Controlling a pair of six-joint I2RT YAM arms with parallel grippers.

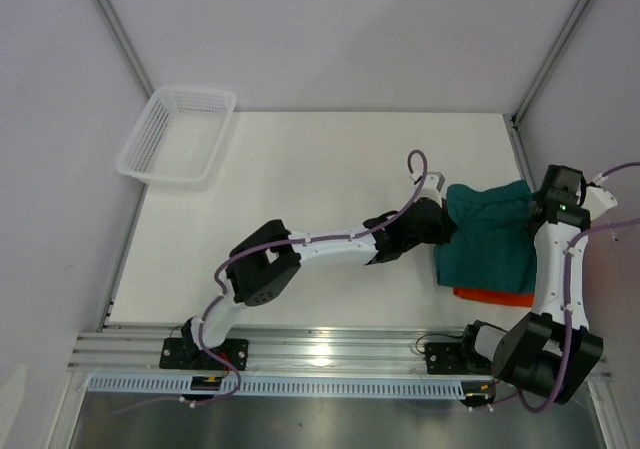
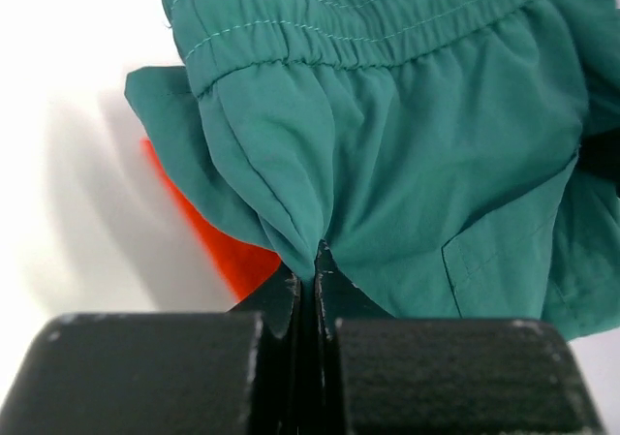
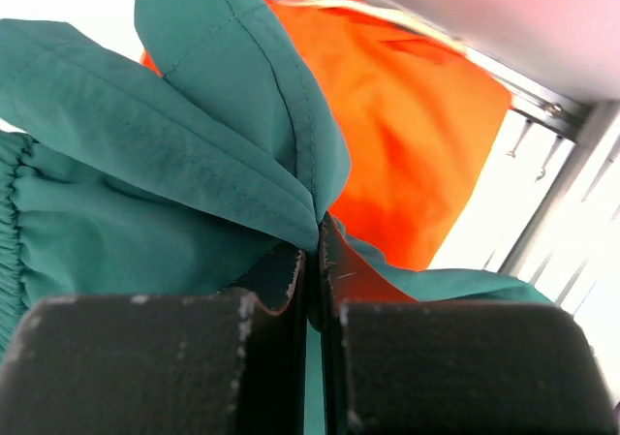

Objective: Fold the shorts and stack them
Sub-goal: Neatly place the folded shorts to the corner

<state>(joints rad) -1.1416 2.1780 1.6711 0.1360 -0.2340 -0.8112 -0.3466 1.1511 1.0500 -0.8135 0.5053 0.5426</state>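
Observation:
The teal green shorts [image 1: 492, 239] hang folded in my grippers above the orange shorts [image 1: 490, 296] at the right side of the table; only an orange strip shows at the near edge. My left gripper [image 1: 443, 216] is shut on a pinch of the teal shorts [image 2: 407, 164] at their left edge, with orange [image 2: 228, 251] showing beneath. My right gripper [image 1: 537, 212] is shut on the teal fabric [image 3: 174, 135] at the right edge, above the orange shorts [image 3: 407, 135].
A white mesh basket [image 1: 178, 134] stands at the far left corner of the table. The table's right edge and a metal frame rail [image 1: 523, 154] run close beside the shorts. The aluminium rail [image 1: 330, 354] lies along the near edge.

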